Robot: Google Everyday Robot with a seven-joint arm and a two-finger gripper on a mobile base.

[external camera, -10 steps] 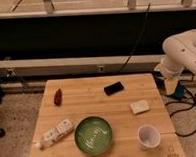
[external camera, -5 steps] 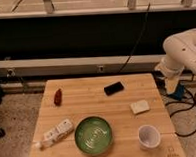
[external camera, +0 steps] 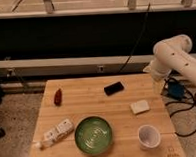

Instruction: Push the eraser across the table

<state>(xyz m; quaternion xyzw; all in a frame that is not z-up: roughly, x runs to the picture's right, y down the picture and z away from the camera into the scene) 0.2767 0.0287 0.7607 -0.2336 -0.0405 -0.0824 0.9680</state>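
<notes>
The eraser (external camera: 113, 88) is a small flat black block lying at an angle near the far edge of the light wooden table (external camera: 83, 106), a little right of centre. The white arm (external camera: 178, 60) reaches in from the right. Its gripper (external camera: 157, 81) hangs by the table's far right corner, to the right of the eraser and apart from it. A pale beige block (external camera: 140, 107) lies in front of the gripper, nearer the camera.
A green bowl (external camera: 94, 135) sits at the front centre and a white cup (external camera: 148, 137) at the front right. A white boxy object (external camera: 56, 133) lies at the front left, a small red object (external camera: 57, 97) at the far left. Cables and a blue thing (external camera: 174, 91) lie on the floor at right.
</notes>
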